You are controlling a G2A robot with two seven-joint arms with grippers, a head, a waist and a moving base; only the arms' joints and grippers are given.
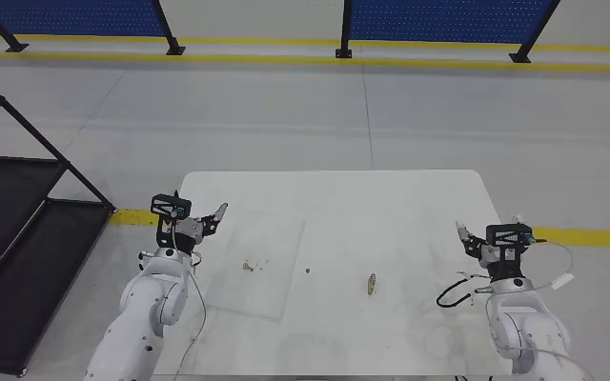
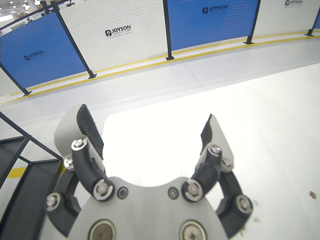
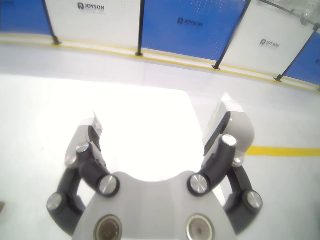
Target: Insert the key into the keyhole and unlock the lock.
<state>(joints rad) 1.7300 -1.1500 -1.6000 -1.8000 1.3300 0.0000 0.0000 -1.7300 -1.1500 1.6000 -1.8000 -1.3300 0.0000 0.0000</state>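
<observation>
A small brass-coloured lock (image 1: 371, 282) lies on the white table (image 1: 381, 205), right of centre. A small pale key-like item (image 1: 251, 267) lies left of centre, and a tiny dark speck (image 1: 307, 270) sits between them. My left gripper (image 1: 215, 216) (image 2: 147, 123) hovers open near the table's left edge, behind and left of the key-like item, with nothing between its fingers. A small brown object (image 2: 312, 194) shows beside it in the left wrist view. My right gripper (image 1: 464, 234) (image 3: 162, 116) stands open and empty near the right edge, well right of the lock.
A faint clear sheet (image 1: 272, 295) covers the table's left part under the key-like item. A black cable (image 1: 456, 291) loops beside the right arm. A black rack (image 1: 38, 238) stands left of the table. Blue fence panels (image 1: 438, 19) line the back.
</observation>
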